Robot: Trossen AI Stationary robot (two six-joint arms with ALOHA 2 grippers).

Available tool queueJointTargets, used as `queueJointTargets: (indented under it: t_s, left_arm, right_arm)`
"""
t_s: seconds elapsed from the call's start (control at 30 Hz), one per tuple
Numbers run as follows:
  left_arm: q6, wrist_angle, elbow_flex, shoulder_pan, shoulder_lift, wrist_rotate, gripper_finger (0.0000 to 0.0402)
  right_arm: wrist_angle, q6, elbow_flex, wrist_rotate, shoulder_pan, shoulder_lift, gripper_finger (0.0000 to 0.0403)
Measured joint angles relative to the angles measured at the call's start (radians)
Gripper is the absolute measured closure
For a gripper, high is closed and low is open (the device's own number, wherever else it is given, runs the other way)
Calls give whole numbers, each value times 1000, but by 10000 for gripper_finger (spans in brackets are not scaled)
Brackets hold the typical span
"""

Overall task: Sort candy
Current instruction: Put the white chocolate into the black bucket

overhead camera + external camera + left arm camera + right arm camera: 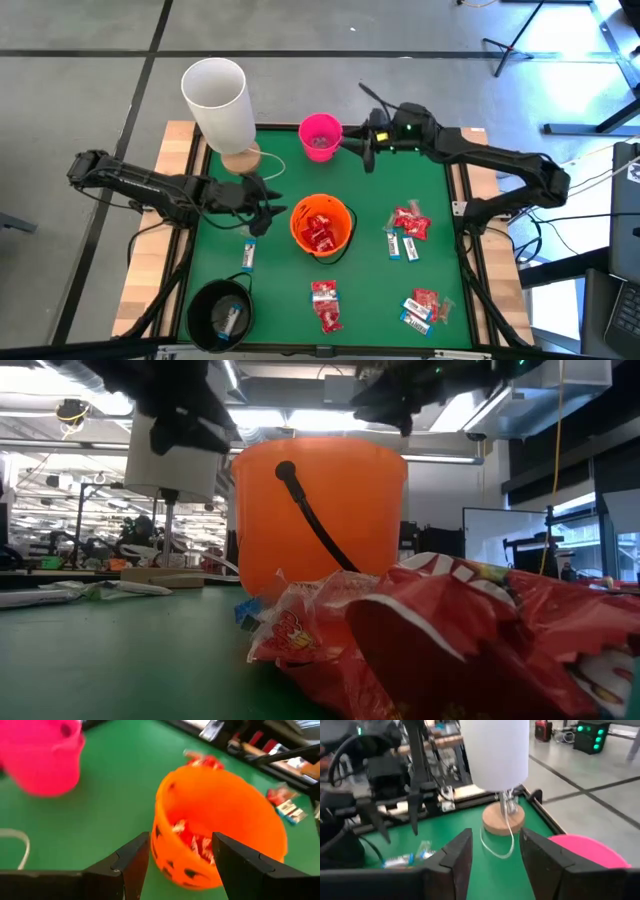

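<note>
The candy lies scattered on the green mat: red packets [410, 222] and white-and-blue bars [400, 246] at the right, more near the front [325, 305], and one bar [248, 257] at the left. Red packets [192, 840] fill the bottom of the orange bucket [296, 222]. My left gripper [265, 215] hangs open just left of that bucket, nothing between its fingers [135, 860]. My right gripper [368, 152] is open and raised beside the pink bucket [320, 128], on its right, and holds nothing; in the right wrist view its fingers [457, 852] are apart.
A black bucket [205, 300] with a bar in it stands at the front left. A white lamp [215, 95] on a round wooden foot [240, 160], with a pale cord, stands at the back left. Wooden rails edge the mat [300, 180].
</note>
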Motion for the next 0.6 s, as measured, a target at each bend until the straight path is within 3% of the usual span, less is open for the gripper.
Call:
queueJointTargets:
  t_s: [0.13, 0.3, 0.6]
  left_arm:
    - [-101, -77, 0, 0, 0, -3, 195]
    - [-210, -166, 0, 0, 0, -16, 195]
    - [-236, -233, 0, 0, 1, -28, 195]
  right_arm:
    - [-59, -47, 0, 74, 64, -29, 246]
    - [-65, -70, -4, 85, 111, -28, 246]
    - [16, -33, -150, 102, 121, -77, 246]
